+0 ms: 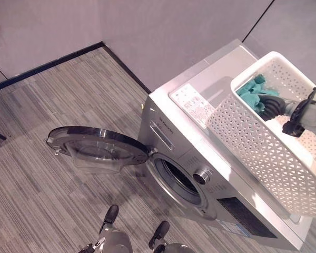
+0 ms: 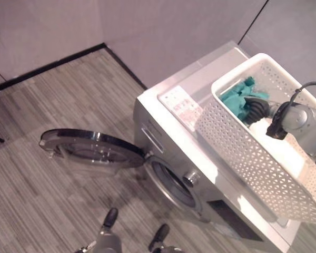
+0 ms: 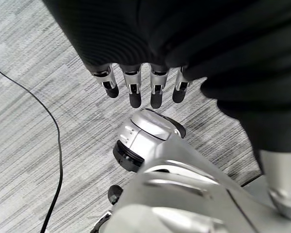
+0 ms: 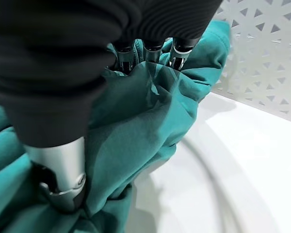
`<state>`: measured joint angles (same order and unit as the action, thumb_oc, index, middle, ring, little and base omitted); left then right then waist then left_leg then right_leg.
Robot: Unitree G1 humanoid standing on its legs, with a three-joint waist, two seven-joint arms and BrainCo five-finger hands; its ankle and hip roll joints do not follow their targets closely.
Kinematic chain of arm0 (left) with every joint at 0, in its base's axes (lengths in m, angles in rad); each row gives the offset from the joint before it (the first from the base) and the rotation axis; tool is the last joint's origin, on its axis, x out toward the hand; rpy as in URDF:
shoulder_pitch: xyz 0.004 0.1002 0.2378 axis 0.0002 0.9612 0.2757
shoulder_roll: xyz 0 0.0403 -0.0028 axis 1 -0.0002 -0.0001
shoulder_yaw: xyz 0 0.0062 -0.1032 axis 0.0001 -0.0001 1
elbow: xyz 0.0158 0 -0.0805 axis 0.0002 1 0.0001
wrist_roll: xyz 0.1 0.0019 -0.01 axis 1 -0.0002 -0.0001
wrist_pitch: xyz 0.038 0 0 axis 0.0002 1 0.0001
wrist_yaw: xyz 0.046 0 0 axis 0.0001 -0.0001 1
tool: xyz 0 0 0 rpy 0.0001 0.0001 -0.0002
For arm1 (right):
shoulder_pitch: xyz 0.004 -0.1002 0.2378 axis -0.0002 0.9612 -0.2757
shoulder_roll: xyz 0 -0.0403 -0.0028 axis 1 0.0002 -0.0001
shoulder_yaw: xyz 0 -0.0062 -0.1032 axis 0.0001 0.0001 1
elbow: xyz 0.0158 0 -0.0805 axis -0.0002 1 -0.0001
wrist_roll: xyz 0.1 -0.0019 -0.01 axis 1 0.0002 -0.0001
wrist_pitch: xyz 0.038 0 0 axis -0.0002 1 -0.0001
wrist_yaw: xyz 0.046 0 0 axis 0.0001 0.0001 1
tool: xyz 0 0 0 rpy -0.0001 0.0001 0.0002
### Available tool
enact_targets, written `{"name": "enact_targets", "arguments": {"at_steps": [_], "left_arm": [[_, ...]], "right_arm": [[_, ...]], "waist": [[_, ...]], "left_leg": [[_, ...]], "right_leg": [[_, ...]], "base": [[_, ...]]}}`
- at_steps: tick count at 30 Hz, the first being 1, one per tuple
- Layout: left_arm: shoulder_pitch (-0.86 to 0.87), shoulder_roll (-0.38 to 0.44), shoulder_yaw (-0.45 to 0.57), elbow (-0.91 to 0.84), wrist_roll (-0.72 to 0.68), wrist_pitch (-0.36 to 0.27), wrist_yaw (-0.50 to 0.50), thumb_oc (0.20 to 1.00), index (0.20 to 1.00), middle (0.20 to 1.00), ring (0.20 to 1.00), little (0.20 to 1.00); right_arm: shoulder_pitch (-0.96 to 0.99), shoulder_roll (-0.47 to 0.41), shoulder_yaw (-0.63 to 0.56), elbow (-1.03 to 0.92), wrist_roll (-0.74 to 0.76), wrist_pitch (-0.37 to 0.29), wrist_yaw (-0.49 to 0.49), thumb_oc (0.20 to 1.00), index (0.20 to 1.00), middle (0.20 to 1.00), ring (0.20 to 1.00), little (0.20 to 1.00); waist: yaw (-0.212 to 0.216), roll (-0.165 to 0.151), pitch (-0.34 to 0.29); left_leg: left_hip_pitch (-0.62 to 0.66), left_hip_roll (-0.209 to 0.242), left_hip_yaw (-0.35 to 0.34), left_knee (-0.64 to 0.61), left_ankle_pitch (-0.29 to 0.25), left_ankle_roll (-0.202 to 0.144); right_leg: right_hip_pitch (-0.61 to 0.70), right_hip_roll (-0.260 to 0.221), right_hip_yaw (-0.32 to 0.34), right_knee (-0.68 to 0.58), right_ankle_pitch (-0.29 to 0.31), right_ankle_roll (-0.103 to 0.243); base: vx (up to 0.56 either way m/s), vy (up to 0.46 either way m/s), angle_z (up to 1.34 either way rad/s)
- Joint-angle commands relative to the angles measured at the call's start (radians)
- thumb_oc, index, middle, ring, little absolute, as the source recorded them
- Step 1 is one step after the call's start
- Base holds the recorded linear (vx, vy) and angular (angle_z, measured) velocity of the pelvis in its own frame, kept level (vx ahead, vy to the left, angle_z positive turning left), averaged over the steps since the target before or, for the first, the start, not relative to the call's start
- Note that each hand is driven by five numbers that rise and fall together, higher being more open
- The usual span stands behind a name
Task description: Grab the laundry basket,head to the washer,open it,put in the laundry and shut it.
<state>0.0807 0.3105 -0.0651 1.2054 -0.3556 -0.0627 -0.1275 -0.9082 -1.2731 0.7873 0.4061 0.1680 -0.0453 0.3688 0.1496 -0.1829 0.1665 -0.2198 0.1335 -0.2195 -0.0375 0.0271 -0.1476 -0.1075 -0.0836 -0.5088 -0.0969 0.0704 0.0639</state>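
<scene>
The white perforated laundry basket (image 1: 263,142) stands on top of the silver washer (image 1: 200,132). The washer's round door (image 1: 97,145) is swung wide open to the left, and the dark drum opening (image 1: 179,179) is exposed. Teal laundry (image 1: 253,92) lies bunched at the basket's far end. My right hand (image 1: 271,105) reaches down into the basket; its fingers (image 4: 153,51) and thumb (image 4: 58,170) dig into the teal cloth (image 4: 136,126) but are still spread open. Over the carpet, my left hand (image 3: 136,92) hangs with its fingers relaxed and holds nothing.
The washer stands against grey walls in a corner, with striped grey carpet (image 1: 52,105) in front and to the left. The open door juts out low over the carpet. A white label sheet (image 1: 192,103) lies on the washer's lid beside the basket.
</scene>
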Motion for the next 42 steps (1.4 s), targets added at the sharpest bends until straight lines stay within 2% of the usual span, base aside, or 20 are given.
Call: {"name": "enact_targets", "arguments": {"at_steps": [1,2,3,6,7,16,18,24,30,32,34,36,42], "left_arm": [[-0.069,-0.012,-0.043,0.009,-0.04,-0.014,0.011,1.0,1.0,1.0,1.0,1.0],[-0.069,-0.012,-0.043,0.009,-0.04,-0.014,0.011,1.0,1.0,1.0,1.0,1.0],[-0.074,-0.019,-0.049,0.008,-0.045,-0.013,0.016,1.0,1.0,1.0,1.0,1.0],[-0.075,-0.029,-0.055,0.005,-0.048,-0.011,0.018,1.0,1.0,1.0,1.0,1.0],[-0.077,-0.031,-0.056,0.005,-0.049,-0.011,0.018,1.0,1.0,1.0,1.0,1.0],[-0.072,-0.028,-0.04,0.027,-0.032,-0.016,0.033,1.0,1.0,1.0,1.0,1.0],[-0.064,-0.023,-0.029,0.036,-0.025,-0.017,0.039,1.0,1.0,1.0,1.0,1.0],[-0.057,-0.02,-0.021,0.062,0.001,-0.017,0.036,1.0,1.0,1.0,1.0,1.0],[-0.042,-0.017,-0.011,0.099,0.025,-0.016,0.045,1.0,1.0,1.0,1.0,1.0],[-0.042,-0.016,-0.009,0.105,0.028,-0.015,0.048,1.0,1.0,1.0,1.0,1.0],[-0.04,-0.019,-0.006,0.121,0.032,-0.01,0.061,1.0,1.0,1.0,1.0,1.0],[-0.04,-0.02,-0.005,0.121,0.031,-0.009,0.066,1.0,1.0,1.0,1.0,1.0],[-0.05,-0.032,-0.024,0.114,0.025,-0.007,0.093,1.0,1.0,1.0,1.0,1.0]], "right_arm": [[0.041,0.054,0.144,-0.031,-0.088,0.018,0.071,1.0,1.0,1.0,1.0,1.0],[0.042,0.054,0.144,-0.031,-0.088,0.018,0.071,0.84,0.84,0.84,0.84,0.84],[0.064,0.067,0.117,-0.035,-0.105,0.028,0.066,0.2,0.2,0.2,0.2,0.2],[0.094,0.085,0.073,-0.043,-0.099,0.032,0.055,0.2,0.2,0.2,0.2,0.2],[0.099,0.094,0.057,-0.032,-0.094,0.033,0.041,0.2,0.2,0.2,0.2,0.2],[0.126,0.127,-0.116,0.011,-0.044,0.013,-0.061,0.2,0.2,0.2,0.2,0.2],[0.108,0.116,-0.195,0.019,0.021,-0.001,-0.112,0.2,0.2,0.2,0.2,0.2],[0.098,0.082,-0.297,-0.016,0.136,-0.043,-0.17,0.2,0.2,0.2,0.2,0.2],[0.063,0.084,-0.451,-0.03,0.271,-0.095,-0.281,0.2,0.2,0.2,0.2,0.2],[0.049,0.09,-0.466,-0.039,0.274,-0.101,-0.301,0.2,0.2,0.2,0.2,0.2],[0.004,0.105,-0.512,-0.061,0.278,-0.121,-0.378,0.2,0.2,0.2,0.2,0.2],[-0.007,0.114,-0.513,-0.059,0.273,-0.118,-0.39,0.2,0.2,0.2,0.2,0.2],[-0.108,0.179,-0.521,-0.031,0.209,-0.113,-0.514,0.2,0.2,0.2,0.2,0.2]], "waist": [[0.044,0.019,0.06],[0.044,0.019,0.06],[0.037,0.024,0.061],[0.027,0.028,0.055],[0.022,0.027,0.056],[0.007,0.028,0.02],[0.002,0.022,-0.005],[-0.009,0.011,-0.044],[-0.021,0.004,-0.099],[-0.024,0.003,-0.107],[-0.029,0.005,-0.127],[-0.032,0.003,-0.134],[-0.041,0.013,-0.167]], "left_leg": [[0.003,0.005,0.038,-0.05,0.016,0.063],[0.003,0.005,0.038,-0.05,0.016,0.063],[0.001,0.002,0.038,-0.05,0.015,0.066],[0.0,-0.001,0.037,-0.05,0.014,0.07],[-0.009,-0.014,0.039,-0.05,0.035,0.077],[0.008,-0.017,0.05,-0.05,0.023,0.081],[0.024,-0.017,0.056,-0.05,0.015,0.081],[0.052,-0.015,0.066,-0.05,0.002,0.079],[0.105,-0.013,0.081,-0.05,-0.018,0.082],[0.113,-0.013,0.084,-0.05,-0.022,0.083],[0.149,-0.008,0.098,-0.049,-0.04,0.084],[0.152,-0.012,0.099,-0.049,-0.039,0.086],[0.199,-0.014,0.122,-0.047,-0.062,0.095]], "right_leg": [[0.011,-0.05,0.061,0.011,-0.04,0.076],[0.011,-0.05,0.061,0.011,-0.04,0.076],[0.01,-0.051,0.062,0.011,-0.04,0.075],[0.009,-0.055,0.061,0.01,-0.039,0.076],[0.0,-0.066,0.051,0.01,-0.021,0.072],[0.006,-0.073,0.063,0.01,-0.024,0.073],[0.02,-0.072,0.07,0.01,-0.029,0.073],[0.043,-0.069,0.079,0.01,-0.038,0.073],[0.082,-0.067,0.091,0.01,-0.045,0.072],[0.089,-0.066,0.093,0.01,-0.047,0.071],[0.111,-0.058,0.108,0.011,-0.053,0.067],[0.113,-0.061,0.107,0.01,-0.052,0.067],[0.138,-0.055,0.135,0.017,-0.063,0.061]], "base": [[-0.04,0.009,0.04],[0.0,0.0,0.0],[0.0,0.0,0.0],[-0.02,0.017,0.02],[-0.07,0.054,0.1],[-0.01,0.012,0.04],[0.0,0.0,0.0],[0.02,0.001,0.0],[0.04,0.002,-0.01],[0.03,0.006,-0.1],[0.05,0.007,-0.12],[0.03,0.012,-0.07],[0.02,0.02,-0.13]]}}
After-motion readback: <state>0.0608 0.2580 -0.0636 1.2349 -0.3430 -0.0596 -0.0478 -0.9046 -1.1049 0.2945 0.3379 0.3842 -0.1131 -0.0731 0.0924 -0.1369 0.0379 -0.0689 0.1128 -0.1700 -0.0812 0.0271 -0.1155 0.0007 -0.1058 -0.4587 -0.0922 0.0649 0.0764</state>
